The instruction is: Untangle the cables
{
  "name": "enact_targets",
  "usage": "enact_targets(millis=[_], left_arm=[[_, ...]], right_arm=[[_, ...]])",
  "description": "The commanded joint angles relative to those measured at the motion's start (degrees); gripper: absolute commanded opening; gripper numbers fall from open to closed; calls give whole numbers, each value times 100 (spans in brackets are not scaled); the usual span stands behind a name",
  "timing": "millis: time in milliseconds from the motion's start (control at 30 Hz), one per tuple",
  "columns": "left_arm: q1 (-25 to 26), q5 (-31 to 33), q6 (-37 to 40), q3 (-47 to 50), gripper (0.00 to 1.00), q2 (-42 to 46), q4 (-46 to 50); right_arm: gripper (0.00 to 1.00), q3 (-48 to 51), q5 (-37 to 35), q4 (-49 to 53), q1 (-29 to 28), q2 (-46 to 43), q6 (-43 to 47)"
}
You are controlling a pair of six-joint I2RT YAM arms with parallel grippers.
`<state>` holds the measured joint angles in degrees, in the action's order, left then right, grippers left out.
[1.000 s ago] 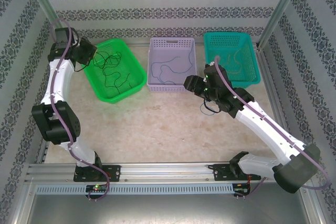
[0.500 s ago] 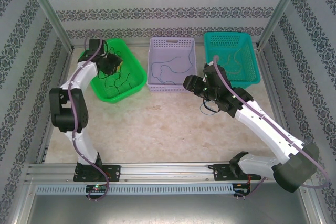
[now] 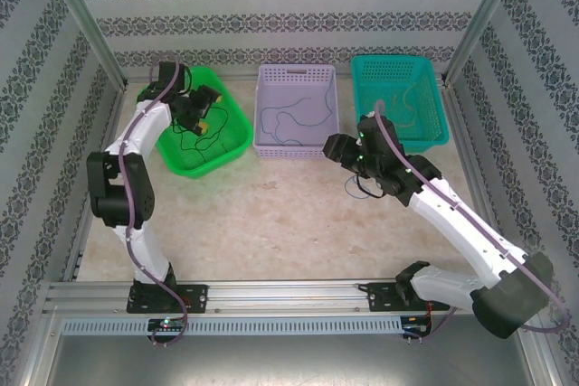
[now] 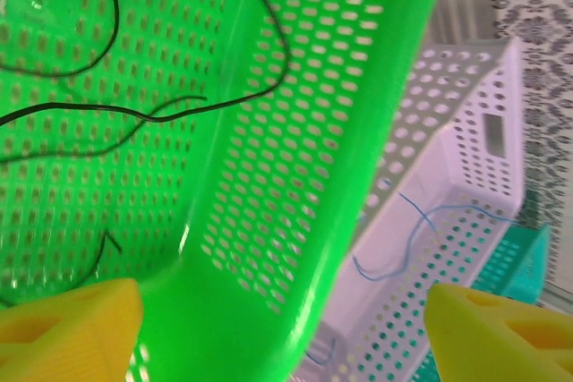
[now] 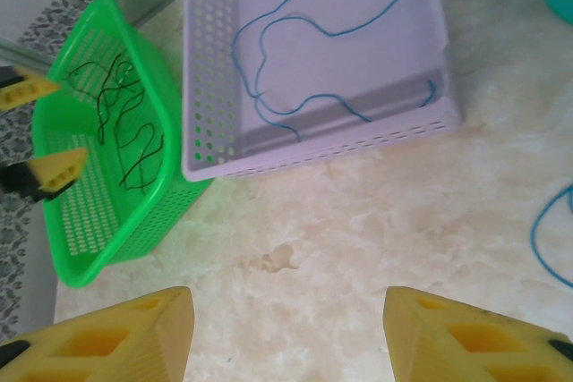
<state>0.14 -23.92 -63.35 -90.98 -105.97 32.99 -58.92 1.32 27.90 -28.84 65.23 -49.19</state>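
Left end effector (image 4: 285, 324) is gaping, empty, over the green basket's (image 4: 340, 131) right wall; right end effector (image 5: 286, 333) is hovering open, empty, above bare worktop (image 5: 358, 221).

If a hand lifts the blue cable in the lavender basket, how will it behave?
The blue cable probably droops limply, since it lies in loose curves. It looks very light, being thread-thin. It may snag on the perforated wall of the lavender basket.

Left basket (image 3: 238, 130) bright green, dark green-black cables (image 4: 85, 110) inside. Middle basket (image 3: 294, 152) pale lilac, blue cable (image 5: 243, 73). Right basket (image 3: 435, 106) teal, yellowish-tan cable (image 3: 403, 101). Table (image 3: 271, 214) beige, marbled. Walls (image 3: 271, 6) white with grey floral stripes. Arms (image 3: 452, 214) white, black joints.
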Motion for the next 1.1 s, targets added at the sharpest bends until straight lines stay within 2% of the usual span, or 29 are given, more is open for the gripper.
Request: enact_targets(millis=[0, 133, 233, 400, 533, 600, 700, 1067], left_arm=[[168, 166, -495, 201, 83, 764, 358], [883, 545, -266, 390, 79, 1423, 241], [1686, 577, 165, 557, 68, 1610, 361], [3193, 806, 454, 1590, 49, 1971, -130], [3939, 953, 526, 2051, 40, 2063, -374], [4132, 1070, 631, 2071, 38, 2050, -252], [4204, 1100, 757, 2063, 38, 2077, -210], [4215, 1135, 816, 2097, 38, 2186, -239]], right_arm=[[59, 230, -223, 430, 352, -208, 138], [60, 663, -276, 1132, 1211, -192, 104], [59, 1112, -91, 1069, 1884, -183, 216], [59, 1647, 49, 607, 2848, -19, 88], [59, 1611, -248, 408, 3443, 383, 474], [58, 1482, -260, 147, 3638, 723, 915], [55, 1050, 174, -112, 3672, 1430, 1649], [48, 630, 142, -680, 3589, 2659, 2084]])
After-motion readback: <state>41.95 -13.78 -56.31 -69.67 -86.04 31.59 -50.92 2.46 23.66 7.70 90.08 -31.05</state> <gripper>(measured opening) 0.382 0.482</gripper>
